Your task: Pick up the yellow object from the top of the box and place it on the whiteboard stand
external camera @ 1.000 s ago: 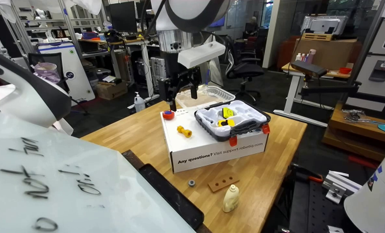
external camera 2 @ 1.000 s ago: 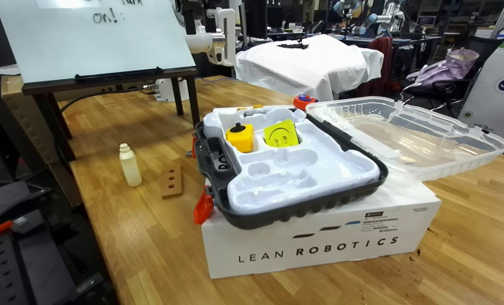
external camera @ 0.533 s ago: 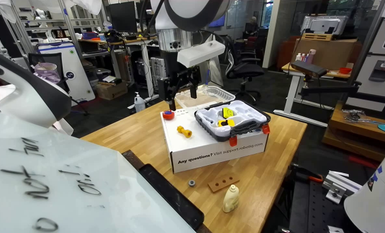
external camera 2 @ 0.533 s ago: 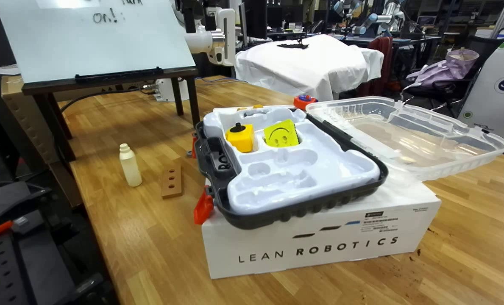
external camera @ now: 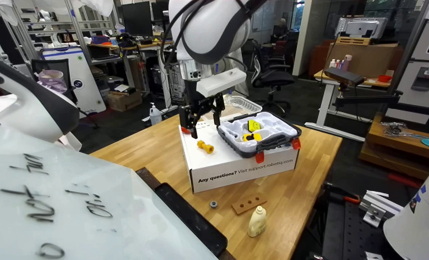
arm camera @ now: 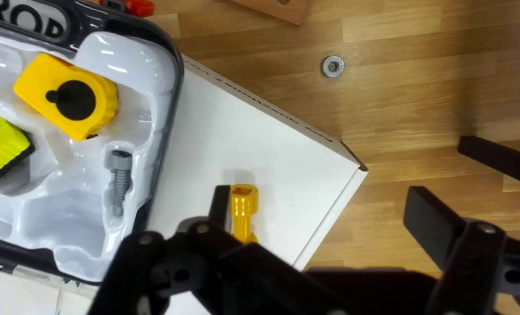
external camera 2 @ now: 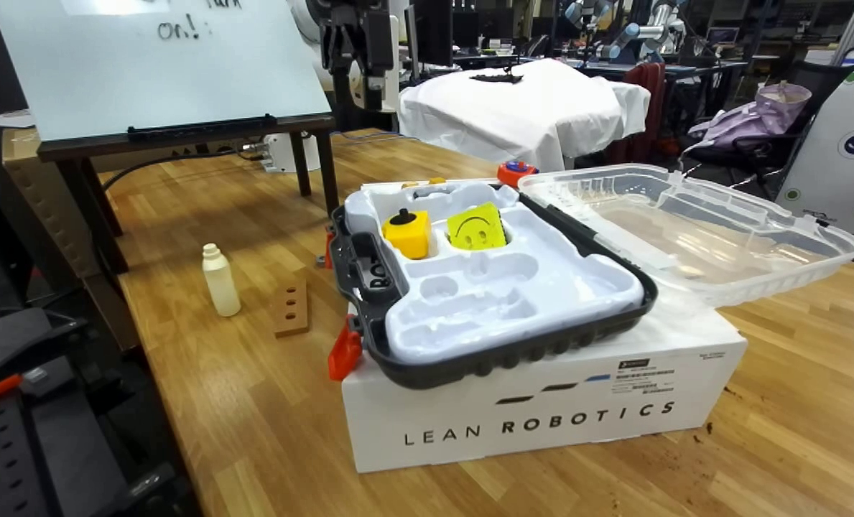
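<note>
The wooden counter (external camera: 142, 142) is stretching out around a white box (external camera: 241, 175), with a strip of its wood showing between the box and the whiteboard stand (external camera 2: 301, 125). On the wood a grey ring (arm camera: 333, 66) is lying near the box's edge, while a holed wooden block (external camera: 248, 204) and an upright cream bottle (external camera: 257, 222) are sitting nearer the counter's rim. On the box top, the yellow object (external camera: 205, 147) is lying in the white margin between the open case (external camera 2: 513, 354) and the box's edge. The fingers (external camera: 193, 132) are hanging over the box, standing wide apart; in the wrist view one of them is covering part of the yellow object and the other is showing against the counter's wood. A red piece (external camera 2: 516, 173) is sitting at the box's corner. The case is resting on the box with its red latches (external camera: 259, 157) hanging past the edge, and its clear lid (external camera 2: 714, 230) is lying open. Its pale tray (external camera 2: 570, 283) is holding a black-knobbed yellow piece (arm camera: 67, 96), a yellow-green block (external camera 2: 477, 226) with a drawn face and, in a slot of its own, a grey screw (arm camera: 120, 179).
</note>
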Action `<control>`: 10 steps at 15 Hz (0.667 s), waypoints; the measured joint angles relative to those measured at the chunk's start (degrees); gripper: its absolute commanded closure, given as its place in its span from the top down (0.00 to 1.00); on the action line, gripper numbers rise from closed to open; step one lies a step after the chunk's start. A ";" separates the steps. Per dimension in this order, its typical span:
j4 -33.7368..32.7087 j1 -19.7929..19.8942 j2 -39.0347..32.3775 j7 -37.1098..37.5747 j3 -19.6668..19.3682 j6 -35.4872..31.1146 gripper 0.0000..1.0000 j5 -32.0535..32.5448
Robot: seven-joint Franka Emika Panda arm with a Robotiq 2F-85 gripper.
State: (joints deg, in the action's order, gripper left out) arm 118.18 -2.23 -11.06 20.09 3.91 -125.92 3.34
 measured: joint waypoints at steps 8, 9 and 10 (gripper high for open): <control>-4.40 0.60 -10.24 -2.61 -4.43 -4.81 1.00 -5.23; -4.76 0.63 -10.67 -2.70 -4.69 -4.81 1.00 -5.23; -4.94 0.63 -10.78 -2.73 -4.74 -4.81 1.00 -5.23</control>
State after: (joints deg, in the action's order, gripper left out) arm 113.24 -1.61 -21.84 17.36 -0.84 -130.73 -1.89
